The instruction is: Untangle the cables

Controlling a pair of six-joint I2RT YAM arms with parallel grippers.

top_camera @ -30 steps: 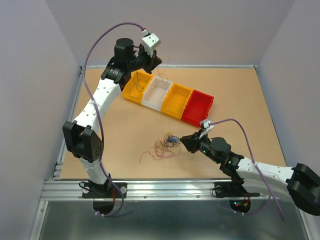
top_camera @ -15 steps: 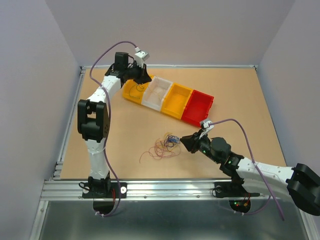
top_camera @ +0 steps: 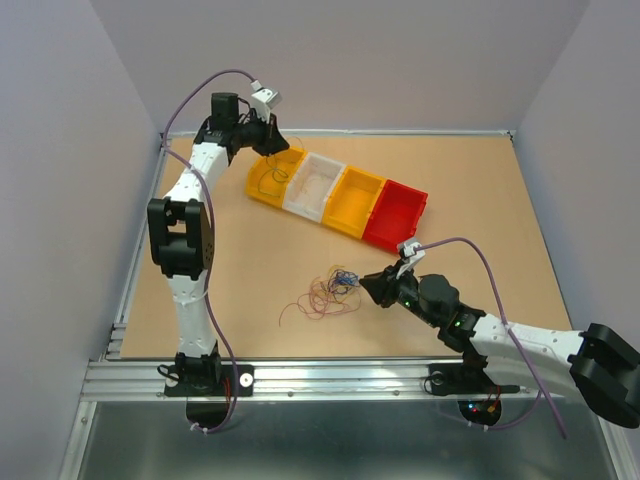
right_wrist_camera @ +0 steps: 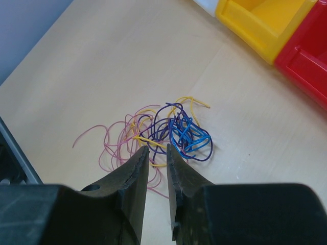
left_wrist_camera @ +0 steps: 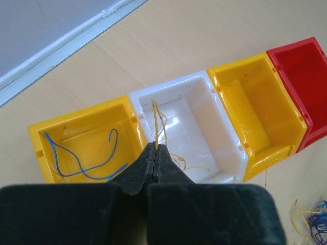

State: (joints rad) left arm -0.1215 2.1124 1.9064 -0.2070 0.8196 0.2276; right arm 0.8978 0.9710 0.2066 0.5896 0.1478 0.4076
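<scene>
The cables (top_camera: 330, 290) lie as a loose tangle of pink, yellow, purple and blue wires on the table; they also show in the right wrist view (right_wrist_camera: 173, 133). My right gripper (top_camera: 368, 285) is beside the tangle's right side, jaws a narrow gap apart and empty, with the tips (right_wrist_camera: 157, 150) well above the wires. My left gripper (top_camera: 270, 135) is high at the far left, above the row of bins. It is shut (left_wrist_camera: 155, 148) on a thin yellow wire (left_wrist_camera: 155, 120) that hangs toward the white bin (left_wrist_camera: 204, 109).
Four bins stand in a diagonal row: yellow (top_camera: 262, 190), white (top_camera: 315, 185), yellow (top_camera: 358, 200), red (top_camera: 397, 213). The left yellow bin (left_wrist_camera: 76, 115) holds a blue wire (left_wrist_camera: 76, 163). The white bin holds yellow wire. Grey walls close the table's back and sides.
My left arm has swung down and a little left, still shut on the yellow wire. The right arm has barely moved.
</scene>
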